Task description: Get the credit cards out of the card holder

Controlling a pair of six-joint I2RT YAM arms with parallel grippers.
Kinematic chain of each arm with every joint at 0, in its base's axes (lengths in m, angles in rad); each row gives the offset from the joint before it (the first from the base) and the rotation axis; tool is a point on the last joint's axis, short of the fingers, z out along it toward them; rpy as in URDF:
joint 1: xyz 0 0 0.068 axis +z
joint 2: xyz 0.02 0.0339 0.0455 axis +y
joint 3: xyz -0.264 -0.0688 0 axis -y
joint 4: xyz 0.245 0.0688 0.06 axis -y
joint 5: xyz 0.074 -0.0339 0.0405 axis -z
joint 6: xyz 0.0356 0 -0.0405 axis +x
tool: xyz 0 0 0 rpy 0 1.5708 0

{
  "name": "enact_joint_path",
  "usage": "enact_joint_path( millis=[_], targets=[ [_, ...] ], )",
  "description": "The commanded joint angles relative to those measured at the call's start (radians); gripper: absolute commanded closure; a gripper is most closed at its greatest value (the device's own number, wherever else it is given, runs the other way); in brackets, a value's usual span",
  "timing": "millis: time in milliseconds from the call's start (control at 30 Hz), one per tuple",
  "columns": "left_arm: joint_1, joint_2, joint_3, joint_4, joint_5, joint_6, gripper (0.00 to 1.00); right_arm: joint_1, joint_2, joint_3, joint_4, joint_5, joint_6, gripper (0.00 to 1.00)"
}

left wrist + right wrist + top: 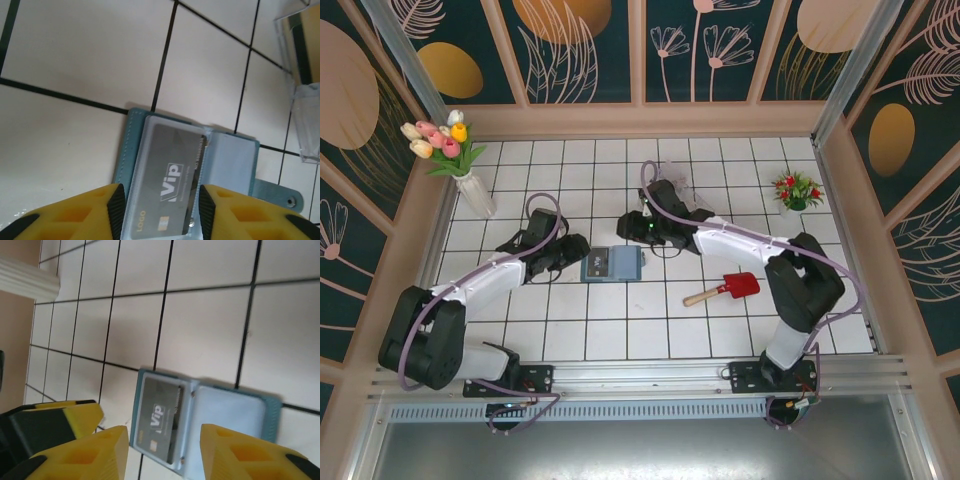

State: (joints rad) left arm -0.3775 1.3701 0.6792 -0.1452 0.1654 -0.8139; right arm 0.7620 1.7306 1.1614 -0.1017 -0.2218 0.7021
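Note:
The slate-blue card holder [612, 265] lies open and flat on the white tiles between the arms. In its left half a dark grey credit card [170, 175] marked "Vip" sits inside a clear sleeve; the same card [157, 415] shows in the right wrist view. The right half [230, 155] shows plain pale blue. My left gripper [160, 200] is low at the holder's left end, open, its black pads flanking the sleeved card's near end. My right gripper [162, 445] hangs open above the holder [230, 410], empty. In the top view the left gripper [578, 255] and right gripper [628, 230] both crowd the holder.
A red-bladed toy shovel [728, 288] lies to the right of the holder. A vase of tulips [470, 185] stands at the back left and a small potted plant [796, 192] at the back right. A clear plastic box [302, 75] stands just beyond the holder.

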Motion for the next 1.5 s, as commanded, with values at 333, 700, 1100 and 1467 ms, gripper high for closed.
enact_joint_path(
  millis=[333, 700, 1100, 1467],
  targets=[
    [0.007, 0.066, -0.035, 0.097, 0.028, -0.029, 0.76, 0.086, 0.168, 0.009, 0.102, -0.111, 0.205, 0.65],
    [0.008, 0.128, -0.018, 0.114, 0.072, 0.001, 0.88, 0.058, 0.248, 0.028, 0.106, -0.169, 0.219, 0.74],
    [0.007, 0.141, -0.081, 0.106, 0.076, 0.001, 0.86, 0.041, 0.296, 0.048, 0.113, -0.221, 0.206, 0.78],
    [0.007, 0.159, -0.076, 0.100, 0.079, 0.012, 0.86, 0.037, 0.322, 0.047, 0.139, -0.269, 0.203, 0.78]
  ],
)
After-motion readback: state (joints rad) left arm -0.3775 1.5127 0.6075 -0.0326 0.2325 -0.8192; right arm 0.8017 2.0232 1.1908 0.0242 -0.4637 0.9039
